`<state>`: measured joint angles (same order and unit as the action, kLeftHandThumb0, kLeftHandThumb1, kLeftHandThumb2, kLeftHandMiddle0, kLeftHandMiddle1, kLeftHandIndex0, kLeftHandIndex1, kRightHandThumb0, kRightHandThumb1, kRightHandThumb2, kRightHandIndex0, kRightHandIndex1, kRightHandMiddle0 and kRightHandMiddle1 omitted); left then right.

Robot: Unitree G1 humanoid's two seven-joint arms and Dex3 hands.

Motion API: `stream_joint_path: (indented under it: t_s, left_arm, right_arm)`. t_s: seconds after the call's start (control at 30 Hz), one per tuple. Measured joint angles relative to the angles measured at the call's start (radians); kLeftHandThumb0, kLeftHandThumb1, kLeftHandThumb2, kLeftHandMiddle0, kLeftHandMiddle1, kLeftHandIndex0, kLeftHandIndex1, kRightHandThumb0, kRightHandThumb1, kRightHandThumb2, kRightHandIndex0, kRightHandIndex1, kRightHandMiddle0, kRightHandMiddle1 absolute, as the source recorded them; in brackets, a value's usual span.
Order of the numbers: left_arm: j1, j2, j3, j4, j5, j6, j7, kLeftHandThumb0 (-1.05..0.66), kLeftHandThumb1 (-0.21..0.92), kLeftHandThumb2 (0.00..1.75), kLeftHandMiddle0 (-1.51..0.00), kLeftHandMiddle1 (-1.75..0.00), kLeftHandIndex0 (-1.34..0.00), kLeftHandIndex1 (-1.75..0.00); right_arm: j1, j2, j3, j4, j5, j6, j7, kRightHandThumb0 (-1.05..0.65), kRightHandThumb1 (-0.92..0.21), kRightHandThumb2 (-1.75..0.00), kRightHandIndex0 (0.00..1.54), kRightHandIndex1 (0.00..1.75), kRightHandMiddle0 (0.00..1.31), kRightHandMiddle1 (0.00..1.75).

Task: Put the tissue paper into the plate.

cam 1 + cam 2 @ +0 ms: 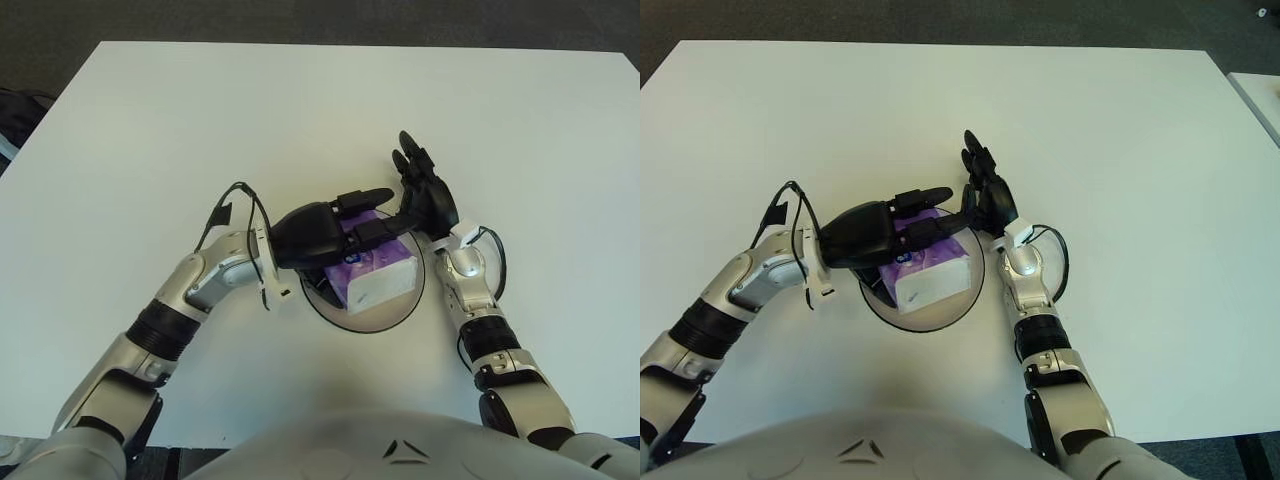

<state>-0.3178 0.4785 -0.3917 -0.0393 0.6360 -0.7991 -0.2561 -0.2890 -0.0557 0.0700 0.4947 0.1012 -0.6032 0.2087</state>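
Tissue pack lying inside the plate, purple and white, tilted a little, filling most of the dish near the middle of the white worktop. Left hand reaching in from 9 o'clock, fingers long and loosely parted over the top of the pack, apparently touching it, but whether clamped around it not clear; could be a grip or a release. Right hand standing at the plate's 1 o'clock rim, palm toward the pack, fingers spread and upright, holding nothing, acting at most as a backstop. Step in hand, possibly: gripping the pack to lift it out of the plate. If so, best done by closing the left fingers fully first, lifting straight up before moving sideways, so no fingertip drags the pack over the low rim. Worth keeping the right palm still until the pack is free, then easing it off toward 3 o'clock without nudging the plate. Loose cable looping off the left wrist at 10 o'clock of the plate; some risk of snagging if the wrist rolls. Room for moving: generous bare worktop toward 12, 9 and 3 o'clock, edges well away on those sides; near edge at 6 o'clock much closer, close to the robot's body, so retreat upward and outward preferable to pulling straight back.
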Motion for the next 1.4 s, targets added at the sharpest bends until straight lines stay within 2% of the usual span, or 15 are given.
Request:
stream_joint_path:
  t_s: [0.27, 0.77, 1.4]
  left_arm:
    - [-0.011, 0.017, 0.018, 0.008, -0.035, 0.0, -0.002, -1.05, 0.92, 0.91, 0.0, 0.0, 0.0, 0.0]
    - [-0.028, 0.054, 0.088, 0.014, -0.206, 0.033, -0.035, -1.05, 0.92, 0.81, 0.0, 0.0, 0.0, 0.0]
    - [-0.027, 0.09, 0.196, 0.053, -0.402, 0.114, -0.083, -1.05, 0.92, 0.79, 0.0, 0.0, 0.0, 0.0]
  right_arm:
    - [0.0, 0.002, -0.006, 0.001, -0.003, 0.017, -0.028, -0.91, -0.92, -1.02, 0.04, 0.01, 0.02, 0.01]
    - [0.002, 0.004, 0.003, -0.023, -0.079, 0.091, -0.162, -0.89, -0.92, -1.03, 0.0, 0.0, 0.03, 0.05]
    - [0.03, 0.017, -0.002, -0.06, -0.084, 0.146, -0.179, -0.86, -0.92, -1.07, 0.0, 0.0, 0.0, 0.09]
